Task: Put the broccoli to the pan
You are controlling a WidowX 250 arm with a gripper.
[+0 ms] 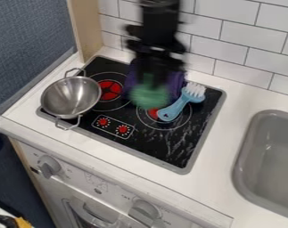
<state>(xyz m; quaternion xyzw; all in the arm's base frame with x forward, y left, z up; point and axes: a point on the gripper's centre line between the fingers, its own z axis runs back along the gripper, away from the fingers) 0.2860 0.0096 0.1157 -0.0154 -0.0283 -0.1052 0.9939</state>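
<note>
Counter [221,147]: camera looked down from above its front edge
Tiles [247,38]: it faced them
Stove [170,150]: seemed fairly near

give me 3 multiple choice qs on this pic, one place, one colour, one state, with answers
1. Where is the metal pan?
A in the sink
B at the picture-left edge of the stove
C inside the oven

2. What colour is the handle of the brush?
A yellow
B red
C light blue

3. How does the pan sit?
A open side up
B upside down
C on its rim, bottom facing the camera

Key:
1 B: the pan overlaps that edge of the black stove top.
2 C: the handle is light blue below white bristles.
3 A: the inside of its bowl faces up.
</note>
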